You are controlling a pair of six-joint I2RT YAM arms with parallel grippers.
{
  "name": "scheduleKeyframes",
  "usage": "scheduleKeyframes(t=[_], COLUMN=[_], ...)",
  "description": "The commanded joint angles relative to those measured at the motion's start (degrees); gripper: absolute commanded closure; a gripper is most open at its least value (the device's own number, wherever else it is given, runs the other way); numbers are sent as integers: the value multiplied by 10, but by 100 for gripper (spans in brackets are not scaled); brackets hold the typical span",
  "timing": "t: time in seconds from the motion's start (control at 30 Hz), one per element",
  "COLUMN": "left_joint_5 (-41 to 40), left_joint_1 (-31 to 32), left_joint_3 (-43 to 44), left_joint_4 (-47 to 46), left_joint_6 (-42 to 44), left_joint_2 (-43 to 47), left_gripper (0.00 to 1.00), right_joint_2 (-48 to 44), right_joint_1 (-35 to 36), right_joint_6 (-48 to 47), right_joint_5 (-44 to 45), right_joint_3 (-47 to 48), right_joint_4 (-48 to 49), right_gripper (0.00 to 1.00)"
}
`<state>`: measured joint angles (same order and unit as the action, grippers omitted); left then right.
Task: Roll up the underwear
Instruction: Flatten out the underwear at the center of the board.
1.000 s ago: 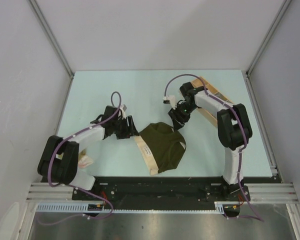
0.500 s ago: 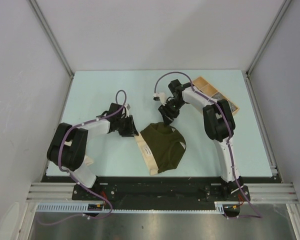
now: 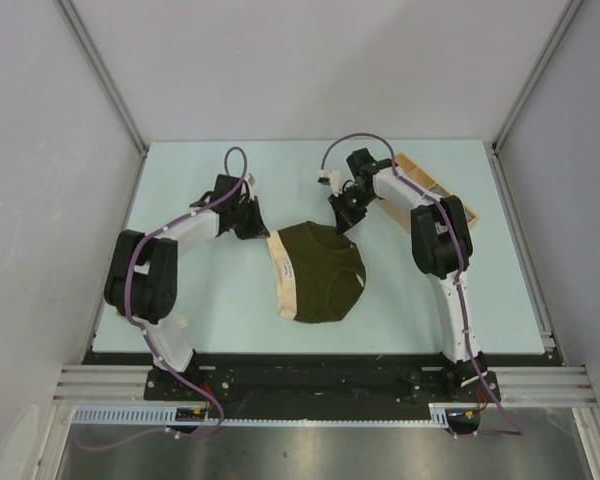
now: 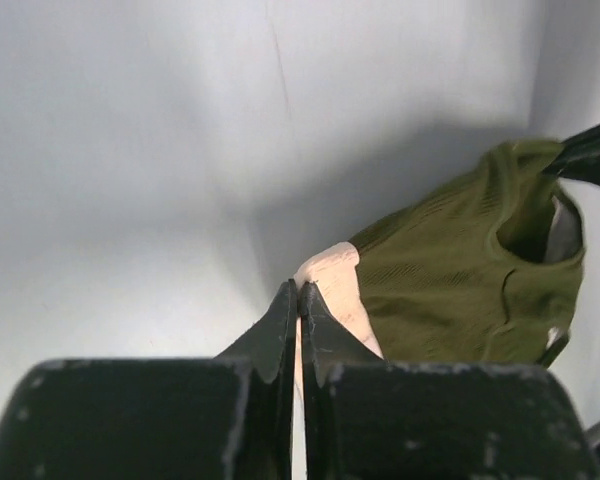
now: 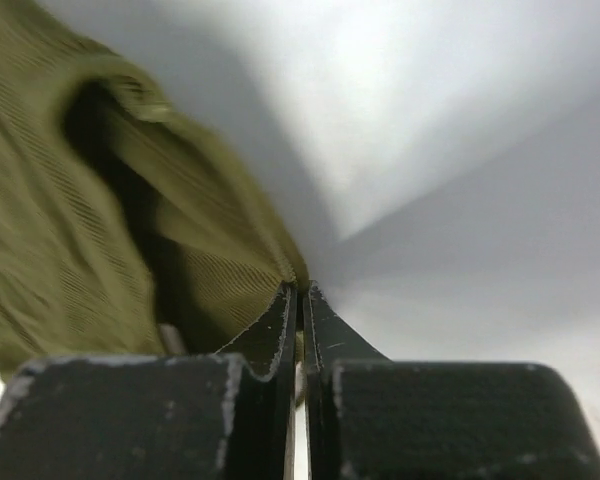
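One piece of underwear (image 3: 322,275), dark olive green with a pale pink-beige waistband (image 3: 282,278), lies spread on the table between the arms. My left gripper (image 3: 264,232) is shut on the waistband's far corner; in the left wrist view the jaws (image 4: 300,290) pinch the pink-beige band (image 4: 342,285), with olive cloth (image 4: 450,290) beyond. My right gripper (image 3: 343,225) is shut on the garment's far right edge. In the right wrist view its tips (image 5: 300,288) clamp the olive hem (image 5: 210,240).
A light wooden tray (image 3: 432,186) with compartments sits at the back right, partly behind the right arm. A small pale cloth (image 3: 176,322) shows beside the left arm's base. White walls enclose the pale table (image 3: 200,290) on three sides.
Both grippers have closed on the underwear's far corners. Both arms have shifted toward the back, and the garment has turned and spread out wider between them.
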<state>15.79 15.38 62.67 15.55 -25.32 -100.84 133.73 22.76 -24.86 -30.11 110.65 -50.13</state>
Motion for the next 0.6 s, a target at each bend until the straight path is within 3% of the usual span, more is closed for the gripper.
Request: scheduleKeyframes(t=[0.0, 0.03, 0.1, 0.13, 0.23, 0.3, 0.4, 0.43, 0.5, 0.57], left_joint_5=[-23, -19, -11, -16, -35, -58, -54, -37, -10, 25], left_joint_1=[-10, -10, -10, -10, -10, -11, -12, -12, -12, -12], left_joint_3=[93, 106, 130, 131, 102, 83, 58, 38, 20, -12], left_joint_4=[33, 37, 40, 35, 23, 23, 17, 12, 22, 44], left_joint_6=[28, 31, 38, 39, 56, 79, 98, 98, 85, 70], left_joint_2=[-37, -43, -40, -31, 27, 74, 138, 152, 174, 197], left_gripper=[100, 98, 91, 77, 52, 44, 42, 42, 44, 48], right_joint_2=[-46, -50, -64, -73, -123, -167, -219, -230, -257, -276], right_joint_1=[-4, -4, -7, -9, -23, -32, -33, -29, 4, 49], right_joint_6=[25, 25, 21, 18, -4, -29, -104, -132, -230, -270], right_joint_5=[60, 64, 71, 74, 79, 62, -2, -67, -125, -150], right_joint_3=[-9, -10, -8, -8, -13, -37, -89, -102, -158, -214], right_joint_4=[49, 52, 52, 51, 51, 57, 36, 16, -38, -39], right_gripper=[99, 96, 80, 76, 64, 58, 54, 56, 57, 60])
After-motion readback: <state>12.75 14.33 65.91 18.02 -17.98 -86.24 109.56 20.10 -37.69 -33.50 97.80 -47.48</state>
